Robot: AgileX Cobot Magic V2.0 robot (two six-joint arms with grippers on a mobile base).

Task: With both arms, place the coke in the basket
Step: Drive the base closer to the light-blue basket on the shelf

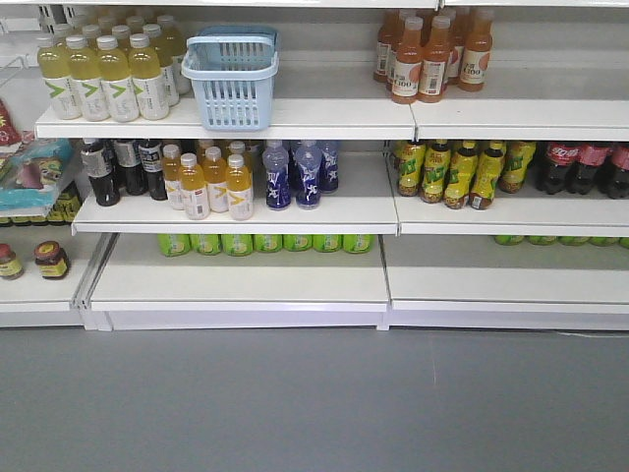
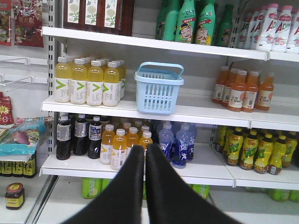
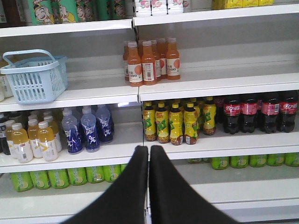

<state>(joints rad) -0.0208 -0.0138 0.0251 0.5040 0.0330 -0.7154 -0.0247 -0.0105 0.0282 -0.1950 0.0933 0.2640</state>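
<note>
White shelving point(image 1: 334, 116) fills the front view in two bays side by side, each with three boards above a grey floor point(image 1: 314, 403); the wrist views show a further board above these.

The basket point(image 1: 231, 79) stands upright on the highest board of the left bay in the front view, near the middle of that board's length and close to its front edge; its handle is swung up; pale yellow bottles point(image 1: 98, 74) stand just beside it on the left.

Left gripper point(image 2: 144, 149): fingers pressed together at the tips with only a hairline seam between them, nothing held; it hangs in front of the left bay, clear of the boards, below the basket point(image 2: 159, 88).

Right gripper point(image 3: 148, 150): fingers likewise closed tip to tip, nothing held; it hangs in front of the junction of the two bays, apart from all stock.

Coke bottles point(image 3: 249, 113): four show in the right wrist view, upright in a row at the right end of the middle board of the right bay; yellow-labelled bottles point(image 3: 177, 123) stand just beside them on the left; the row is well apart from the basket point(image 3: 35, 81), one board lower and in the other bay; the front view shows the same row point(image 1: 562, 165) at its right edge.

Orange juice bottles point(image 1: 432, 54) occupy the left end of the highest board of the right bay; dark bottles with black-and-white labels point(image 1: 123, 167) occupy the left end of the middle board of the left bay.
</note>
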